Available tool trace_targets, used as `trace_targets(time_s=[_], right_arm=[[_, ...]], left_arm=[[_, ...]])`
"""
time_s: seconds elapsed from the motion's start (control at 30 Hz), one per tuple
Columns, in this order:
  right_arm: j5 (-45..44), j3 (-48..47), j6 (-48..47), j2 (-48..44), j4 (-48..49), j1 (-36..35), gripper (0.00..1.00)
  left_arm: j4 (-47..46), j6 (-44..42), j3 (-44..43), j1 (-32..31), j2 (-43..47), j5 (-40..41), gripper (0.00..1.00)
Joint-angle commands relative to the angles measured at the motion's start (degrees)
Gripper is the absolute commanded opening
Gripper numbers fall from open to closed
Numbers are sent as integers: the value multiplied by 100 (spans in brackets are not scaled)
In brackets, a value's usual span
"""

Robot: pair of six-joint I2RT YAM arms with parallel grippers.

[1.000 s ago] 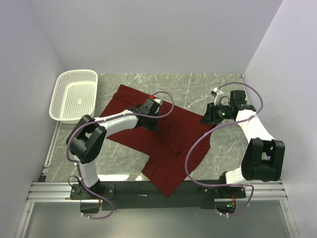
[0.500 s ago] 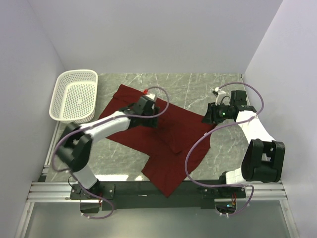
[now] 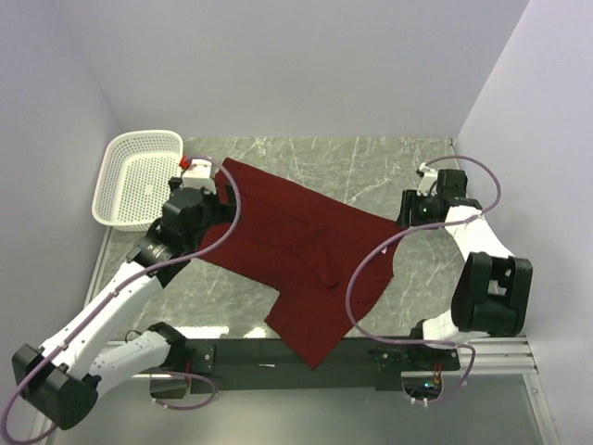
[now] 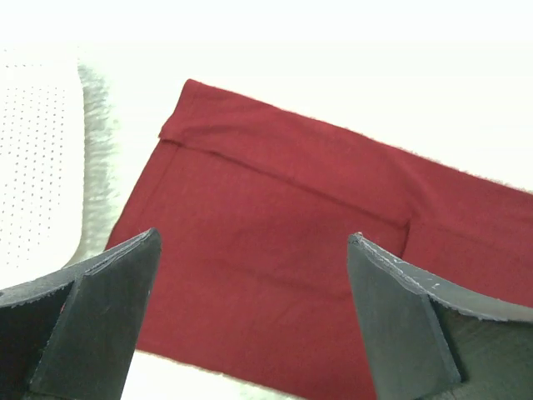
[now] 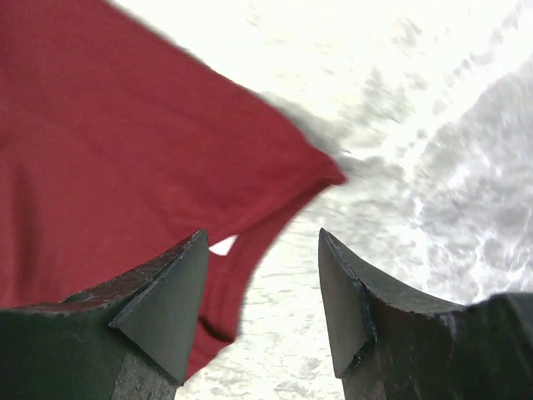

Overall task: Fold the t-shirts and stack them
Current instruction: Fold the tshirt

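Scene: seen from above, a grey marbled bench [image 3: 371, 162] with a white perforated plastic basket [image 3: 139, 137] at the upper left.
Shirt: a plain maroon soft-cloth t-shirt [image 3: 296, 250] lies open and slantwise across the middle of the bench. One corner is beside the basket at the upper left. Its lower end drapes over the dark rail [image 3: 241, 354] at bottom centre, and a short ridge of cloth rises near its middle.
Left jaws: spread as wide as they go and holding nothing. In the left wrist view they hang over the t-shirt [image 4: 275, 275] near its hemmed corner, with the basket [image 4: 33, 167] at the left edge.
Right jaws: apart, with nothing between them. In the right wrist view they hover above the pointed corner of the t-shirt [image 5: 108, 150], at centre right of the overhead frame.
Step in hand: you appear to be between grasps. The cloth is laid out but not yet folded, so the task looks to be in its early part.
Next move: you will probably need a fresh hold at each end, the left on the hemmed corner and the right on the pointed corner. Lower each pair until one fingertip slides under a single layer, then pinch.
Watch for: the draped lower end may drag on the rail as you lift.
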State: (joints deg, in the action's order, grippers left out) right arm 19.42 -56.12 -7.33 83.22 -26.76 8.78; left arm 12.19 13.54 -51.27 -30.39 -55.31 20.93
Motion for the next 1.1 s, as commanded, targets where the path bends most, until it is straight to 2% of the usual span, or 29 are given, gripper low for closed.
trace_targets(time_s=[0.0, 0.17, 0.57, 0.77, 0.83, 0.97, 1.03, 1.07], right_arm=[[-307, -48, 241, 378, 119, 133, 63], [-70, -329, 407, 967, 31, 291, 63], [571, -918, 566, 2031, -48, 370, 62], [484, -945, 610, 2207, -101, 397, 55], [414, -936, 593, 2260, -153, 432, 51], [458, -997, 514, 2357, -224, 607, 25], [370, -1085, 479, 2365, -207, 634, 19], [343, -1138, 435, 2374, -206, 660, 13]], left_arm=[[363, -378, 309, -2, 352, 95, 99], [144, -352, 872, 7, 732, 201, 99], [100, -335, 908, 33, 688, 139, 99], [117, -317, 908, 33, 644, 122, 99], [109, -308, 899, 33, 618, 87, 99], [126, -291, 864, 42, 521, -1, 99], [135, -282, 864, 42, 468, 8, 99], [126, -282, 855, 42, 460, 16, 99]])
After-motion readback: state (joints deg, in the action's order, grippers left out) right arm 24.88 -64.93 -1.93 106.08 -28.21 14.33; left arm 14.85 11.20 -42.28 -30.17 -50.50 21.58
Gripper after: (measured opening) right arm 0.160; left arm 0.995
